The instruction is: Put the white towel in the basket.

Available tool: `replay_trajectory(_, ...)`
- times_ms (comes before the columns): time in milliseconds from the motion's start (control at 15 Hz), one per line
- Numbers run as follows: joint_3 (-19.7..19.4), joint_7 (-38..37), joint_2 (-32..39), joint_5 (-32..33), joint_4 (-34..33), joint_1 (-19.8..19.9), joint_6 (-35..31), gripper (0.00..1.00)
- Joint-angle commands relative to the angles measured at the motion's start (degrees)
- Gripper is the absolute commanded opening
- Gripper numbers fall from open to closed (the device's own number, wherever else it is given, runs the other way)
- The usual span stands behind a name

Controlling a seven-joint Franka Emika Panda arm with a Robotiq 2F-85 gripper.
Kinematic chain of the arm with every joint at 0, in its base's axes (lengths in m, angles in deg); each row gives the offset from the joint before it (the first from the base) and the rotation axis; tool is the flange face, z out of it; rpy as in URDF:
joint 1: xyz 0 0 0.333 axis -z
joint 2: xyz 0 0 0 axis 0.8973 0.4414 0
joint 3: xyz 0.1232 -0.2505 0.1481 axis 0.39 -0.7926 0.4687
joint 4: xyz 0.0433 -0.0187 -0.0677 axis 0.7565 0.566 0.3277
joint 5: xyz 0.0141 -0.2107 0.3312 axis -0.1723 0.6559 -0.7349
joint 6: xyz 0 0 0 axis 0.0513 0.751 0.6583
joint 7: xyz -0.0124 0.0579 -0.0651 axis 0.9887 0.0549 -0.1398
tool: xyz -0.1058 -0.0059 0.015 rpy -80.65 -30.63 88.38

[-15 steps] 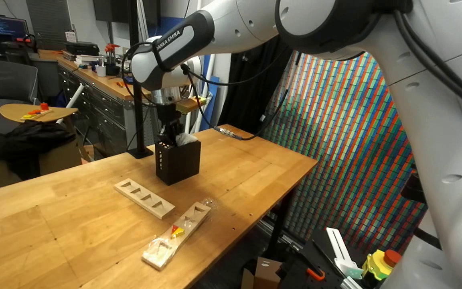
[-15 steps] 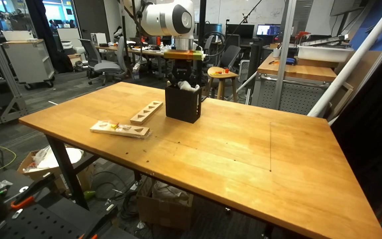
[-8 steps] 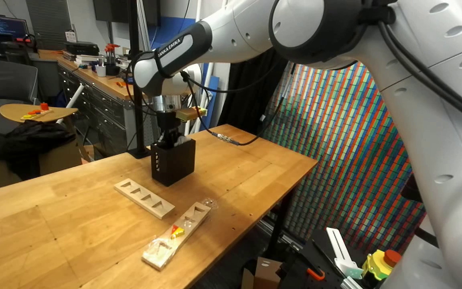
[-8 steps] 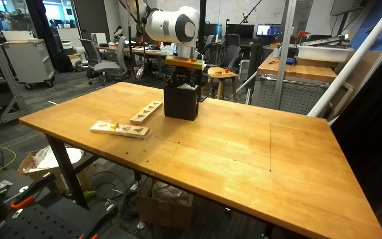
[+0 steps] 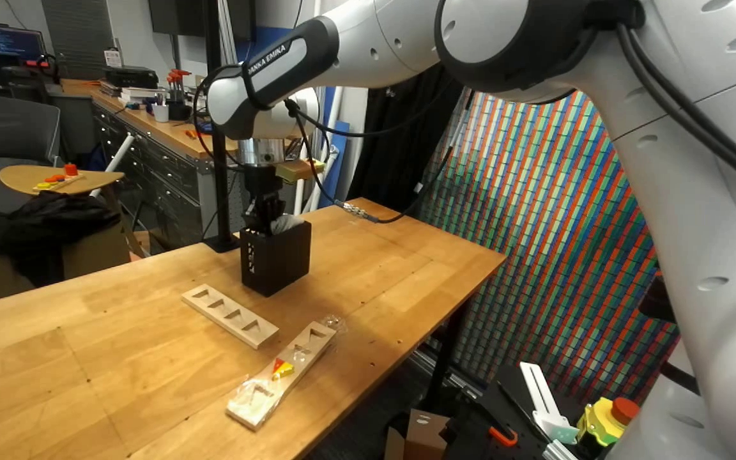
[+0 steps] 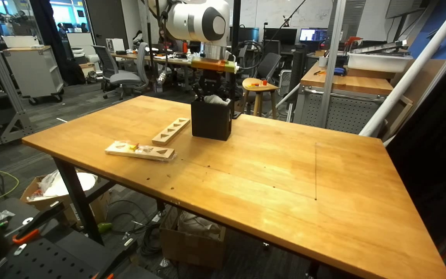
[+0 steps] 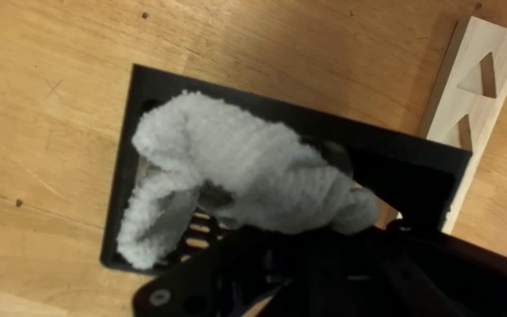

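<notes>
White towel (image 7: 253, 163) partly above the basket (image 6: 211, 121) rim; open room inside one end; hand (image 5: 268, 223) at rim level, hold unclear

- A black basket (image 6: 211, 122) stands on a wooden table (image 6: 285, 162).
- A white towel (image 6: 217, 100) pokes out of its top.
- The gripper (image 6: 208, 93) points down by the towel; its fingertips are hidden.
- A wooden board (image 6: 168, 133) with triangle holes lies near the basket.
- Another board (image 6: 141, 151), in clear plastic (image 6: 174, 157), lies close by.

In an exterior view, the arm (image 5: 381, 48) reaches between eight and nine o'clock, the wrist (image 5: 230, 112) bends, and the gripper (image 5: 268, 223) points to six, partly hidden.
</notes>
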Motion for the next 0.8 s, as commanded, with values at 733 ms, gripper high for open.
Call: replay_trajectory(733, -3.1, -0.1, -13.9, 4.5, 8.0, 0.1, 1.1, 0.00)
